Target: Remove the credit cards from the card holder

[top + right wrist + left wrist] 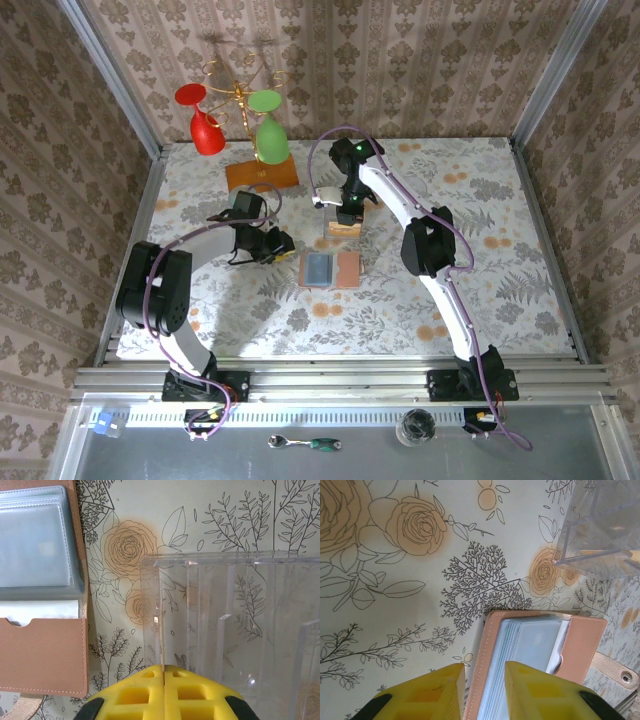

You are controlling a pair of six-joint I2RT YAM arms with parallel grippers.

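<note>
The card holder (330,270) lay open flat in the middle of the surface (480,200), sleeves up for access, with the left end effector (485,672) partly open and empty at its left edge, probably to steady it, and the right end effector (164,672) shut on a thin card by the clear acrylic rack (235,615).

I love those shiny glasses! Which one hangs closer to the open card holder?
The green wine glass, on the right side of the gold rack; the red wine glass hangs farther left from the card holder.
</note>
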